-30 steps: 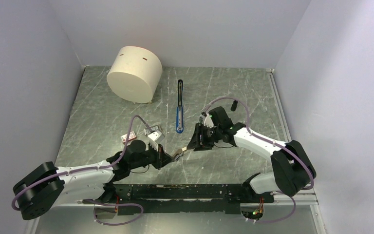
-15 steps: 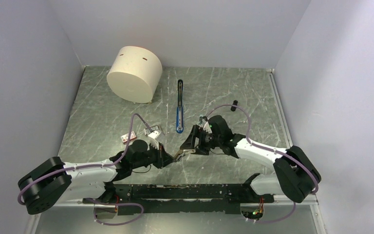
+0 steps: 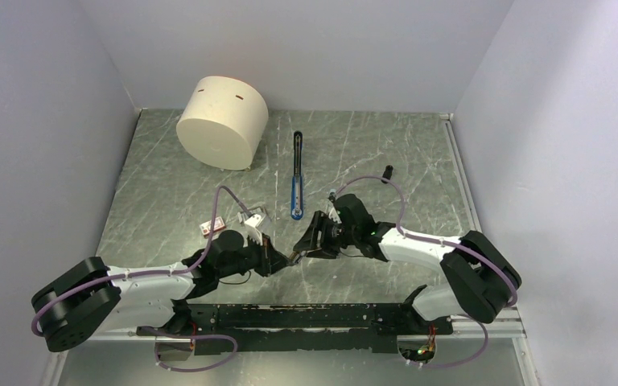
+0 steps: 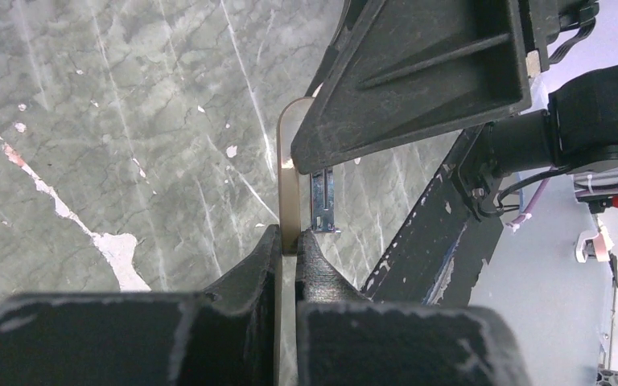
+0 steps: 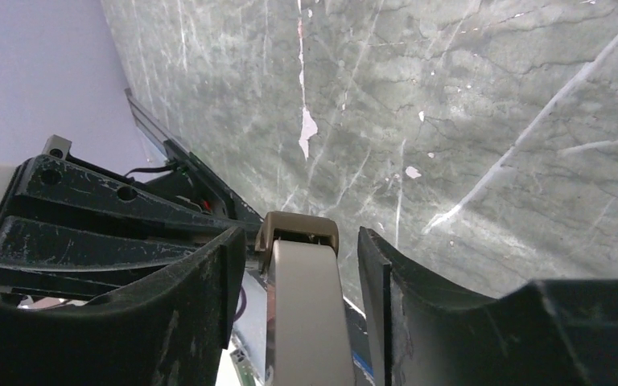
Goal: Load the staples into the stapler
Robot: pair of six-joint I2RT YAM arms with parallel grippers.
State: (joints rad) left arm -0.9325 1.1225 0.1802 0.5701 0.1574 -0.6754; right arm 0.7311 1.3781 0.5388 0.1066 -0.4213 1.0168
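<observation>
So in the last second the right arm has dropped down and slid in toward the left one, on the near side of the stapler (image 3: 296, 197). Now the right fingers (image 5: 193, 289) sit apart on either side of the flat beige piece (image 4: 288, 177), which the left fingers (image 4: 267, 251) are clamped tight on. From the right wrist view there's a gap on each side of that piece, so nothing has been taken over yet, it's just lined up. The left arm only nudged a bit nearer. Tucked against the beige piece is a silver ribbed bit (image 4: 322, 201) that looks to me like the staples, though the view is cramped and I honestly can't tell if it's fixed to the piece or just sitting behind it. The red-and-white box (image 3: 207, 227) lies on the surface (image 3: 169, 185) well off to the left arm's side of the stapler, and nobody's touching it. The stapler itself hasn't budged: it's folded out flat with the blue half nearer the arms and the black arm pointing away, just beyond the right fingers and untouched. My read is that a hand-off is being set up, so the actual loading hasn't started. The right fingers need to close first, then it's a short hop to the stapler.
</observation>
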